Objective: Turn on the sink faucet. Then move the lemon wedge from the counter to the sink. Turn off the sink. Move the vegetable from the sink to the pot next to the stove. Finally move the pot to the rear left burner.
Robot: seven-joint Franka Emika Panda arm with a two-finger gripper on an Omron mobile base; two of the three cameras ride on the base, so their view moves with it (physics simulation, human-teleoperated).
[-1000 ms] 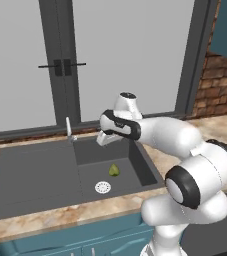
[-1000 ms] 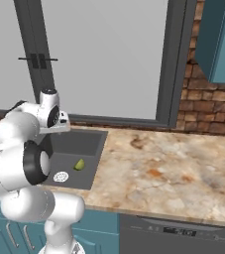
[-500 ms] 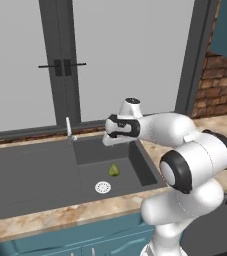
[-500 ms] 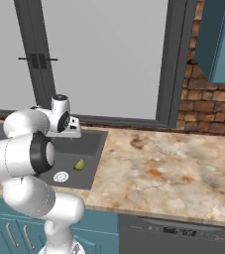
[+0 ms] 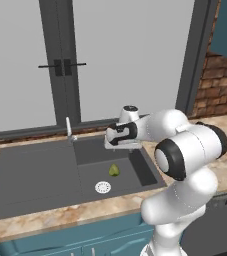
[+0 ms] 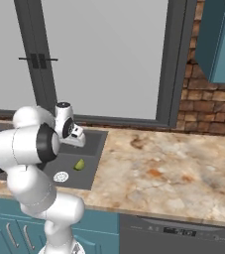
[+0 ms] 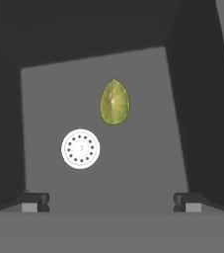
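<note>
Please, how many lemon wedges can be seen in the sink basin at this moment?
1. A single lemon wedge lies on the floor of the sink, beside the round silver drain but not touching it. The hand view shows the whole basin floor with no other wedge.

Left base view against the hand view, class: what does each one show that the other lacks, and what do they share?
Left base view alone: the thin silver sink faucet, the marbled beige counter and the flat drainboard. Hand view alone: the two dark fingertips of the hand, set wide apart. Both: the dark grey sink, its round silver drain and the yellow-green lemon wedge beside it.
</note>
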